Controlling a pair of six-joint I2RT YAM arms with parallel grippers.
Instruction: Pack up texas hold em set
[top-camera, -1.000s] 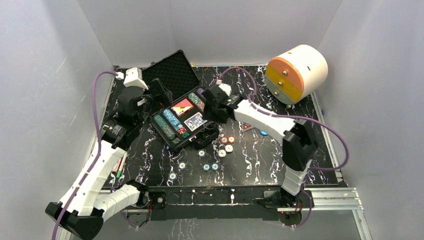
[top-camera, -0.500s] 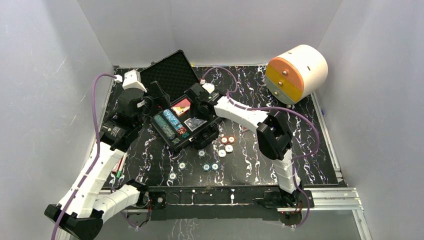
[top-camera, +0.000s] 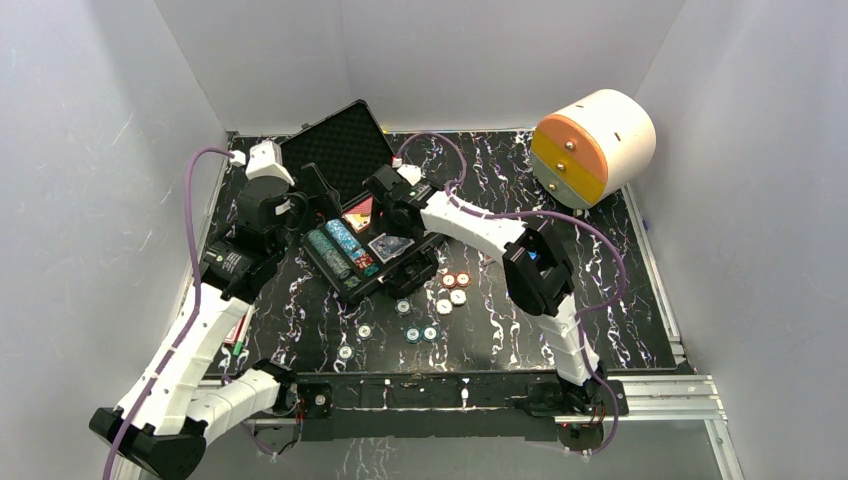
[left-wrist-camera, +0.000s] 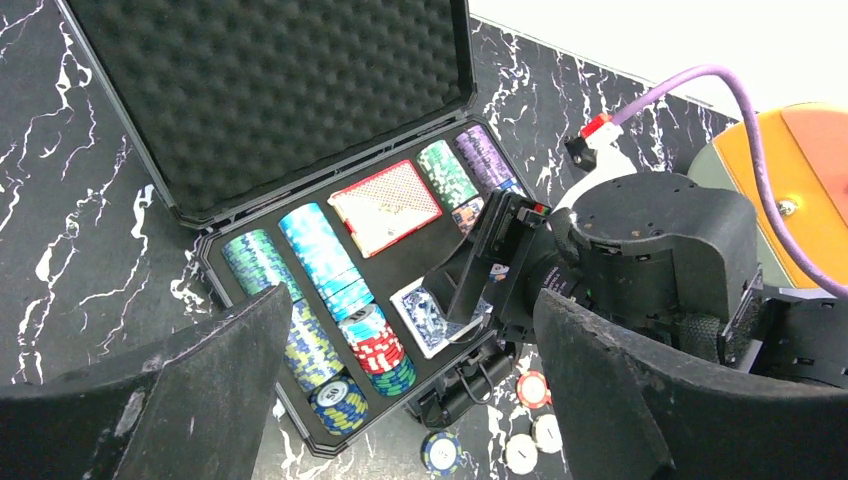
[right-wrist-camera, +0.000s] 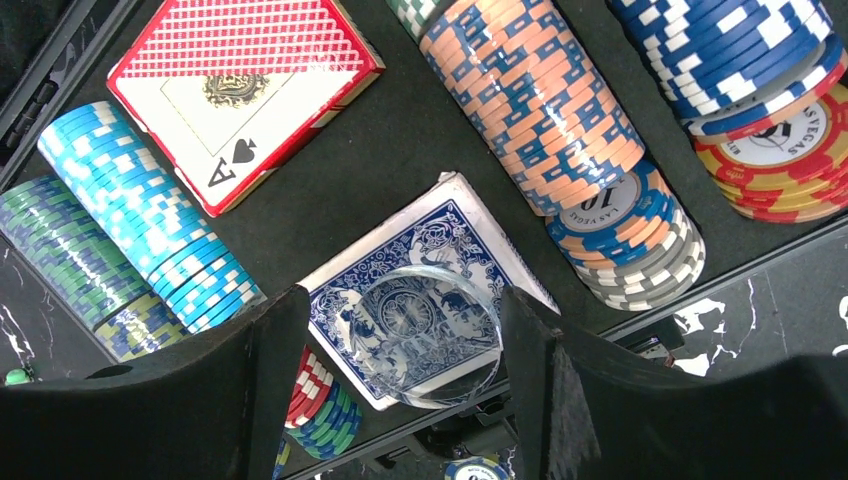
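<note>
The black case (top-camera: 318, 262) lies open at the table's back left, its foam lid (top-camera: 340, 140) tipped back. Rows of chips (right-wrist-camera: 560, 110), a red deck (right-wrist-camera: 245, 90) and a blue deck (right-wrist-camera: 440, 220) sit in it. My right gripper (right-wrist-camera: 405, 300) hovers open over the blue deck. A clear round disc (right-wrist-camera: 425, 340) lies on that deck between the fingers, by the right finger, with a gap to the left one. My left gripper (left-wrist-camera: 412, 300) is open and empty above the case's left side. Several loose chips (top-camera: 455, 281) lie on the table in front of the case.
The big white cylinder with orange-yellow drawers (top-camera: 595, 145) lies at the back right. More loose chips (top-camera: 420, 333) sit nearer the front edge. A small red and green item (top-camera: 238, 330) lies at the table's left edge. White walls enclose the table.
My right gripper has moved down and a little left from over the case's right side to over the blue deck inside it. My left gripper has shifted only slightly.
</note>
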